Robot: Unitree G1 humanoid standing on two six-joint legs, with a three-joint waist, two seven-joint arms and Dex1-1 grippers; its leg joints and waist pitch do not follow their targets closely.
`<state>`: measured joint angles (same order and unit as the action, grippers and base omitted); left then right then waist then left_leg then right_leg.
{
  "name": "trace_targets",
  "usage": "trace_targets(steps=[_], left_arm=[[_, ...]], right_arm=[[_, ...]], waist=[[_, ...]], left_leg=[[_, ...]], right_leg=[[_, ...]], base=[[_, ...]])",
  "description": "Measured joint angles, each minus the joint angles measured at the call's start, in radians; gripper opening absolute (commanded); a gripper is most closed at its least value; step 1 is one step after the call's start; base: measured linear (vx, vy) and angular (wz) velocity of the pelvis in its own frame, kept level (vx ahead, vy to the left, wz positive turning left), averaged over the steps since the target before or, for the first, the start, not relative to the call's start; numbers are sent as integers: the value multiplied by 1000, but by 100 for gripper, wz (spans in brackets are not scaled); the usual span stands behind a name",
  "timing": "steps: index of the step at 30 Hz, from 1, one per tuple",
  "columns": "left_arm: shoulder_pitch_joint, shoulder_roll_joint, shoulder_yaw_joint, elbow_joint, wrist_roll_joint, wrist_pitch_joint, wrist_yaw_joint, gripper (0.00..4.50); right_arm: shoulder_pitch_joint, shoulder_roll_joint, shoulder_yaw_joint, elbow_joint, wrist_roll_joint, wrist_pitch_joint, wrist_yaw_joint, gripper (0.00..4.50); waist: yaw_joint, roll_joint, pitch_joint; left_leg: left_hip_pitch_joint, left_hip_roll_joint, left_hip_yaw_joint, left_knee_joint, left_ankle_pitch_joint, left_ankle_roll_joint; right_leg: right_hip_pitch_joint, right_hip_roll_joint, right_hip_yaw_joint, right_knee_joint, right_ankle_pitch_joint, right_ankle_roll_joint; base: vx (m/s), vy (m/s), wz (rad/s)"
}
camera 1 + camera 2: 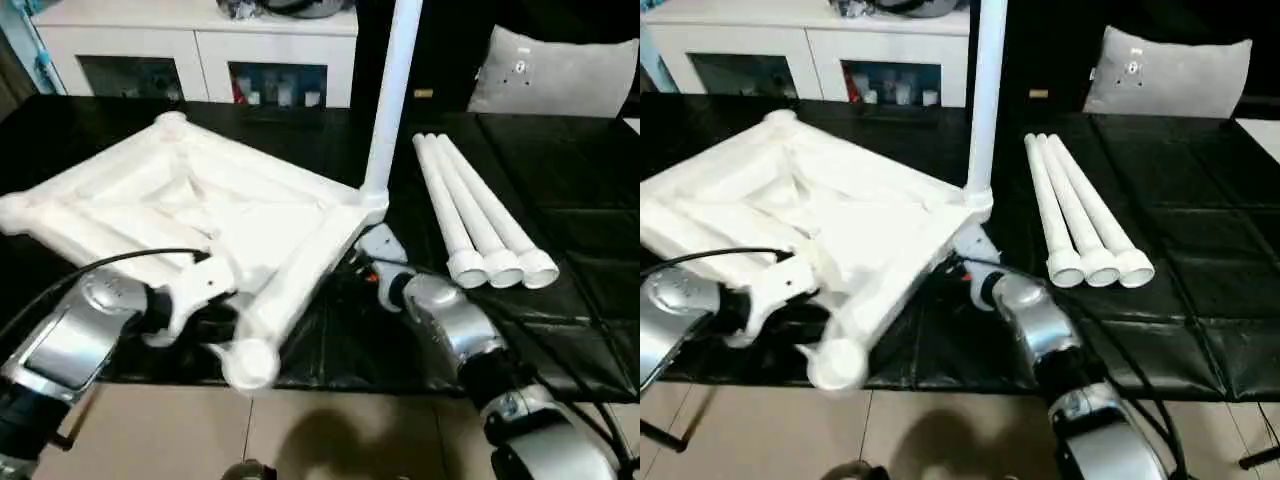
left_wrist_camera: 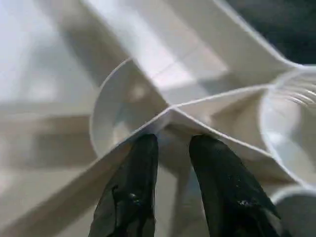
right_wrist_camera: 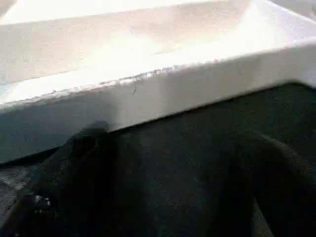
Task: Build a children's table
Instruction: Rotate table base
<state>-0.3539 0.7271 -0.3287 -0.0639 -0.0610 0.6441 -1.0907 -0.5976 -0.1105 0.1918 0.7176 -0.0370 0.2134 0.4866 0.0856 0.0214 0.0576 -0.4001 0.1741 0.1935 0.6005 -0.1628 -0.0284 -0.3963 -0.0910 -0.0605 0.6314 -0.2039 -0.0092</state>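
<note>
The children's table's white tabletop (image 1: 200, 200) lies upside down on the black surface, ribs and round corner sockets facing up. One white leg (image 1: 390, 100) stands upright in its right-hand corner socket. Three more legs (image 1: 475, 215) lie side by side to the right, flared ends toward me. My left gripper (image 1: 225, 318) is at the tabletop's near edge, beside the near corner socket (image 1: 250, 362). In the left wrist view its fingers (image 2: 143, 163) stand close together with a thin rib between them. My right gripper (image 1: 355, 268) is open at the edge below the upright leg, its spread fingers (image 3: 74, 173) facing the tabletop's side wall.
A white cabinet (image 1: 200, 50) with glass doors stands behind the black surface (image 1: 560, 200). A grey cushion (image 1: 560, 75) sits at the back right. The tabletop's near corner hangs over the surface's front edge, above the beige floor (image 1: 300, 430).
</note>
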Motion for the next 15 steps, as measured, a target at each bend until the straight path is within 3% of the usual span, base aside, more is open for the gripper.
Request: trace_targets(steps=[4,7,15], left_arm=[[-21,-60,-33,14,-4,-39,-24,141],[-67,-130,-64,93,11,-95,-1,141],[-194,-282,-60,349,77,-243,210,141]], right_arm=[[-23,-1,-12,31,-7,0,-30,450],[-27,-4,-23,38,-14,-4,-41,450],[-29,-22,-23,31,-27,-28,-63,450]], waist=[[-9,0,0],[-10,0,0],[-21,2,0]], left_leg=[[0,0,0,0,0,0],[0,0,0,0,0,0],[-1,1,0,0,1,-1]], right_leg=[[0,0,0,0,0,0],[0,0,0,0,0,0],[0,0,-1,0,1,0]], base=[[0,0,0],[0,0,0],[0,0,0]])
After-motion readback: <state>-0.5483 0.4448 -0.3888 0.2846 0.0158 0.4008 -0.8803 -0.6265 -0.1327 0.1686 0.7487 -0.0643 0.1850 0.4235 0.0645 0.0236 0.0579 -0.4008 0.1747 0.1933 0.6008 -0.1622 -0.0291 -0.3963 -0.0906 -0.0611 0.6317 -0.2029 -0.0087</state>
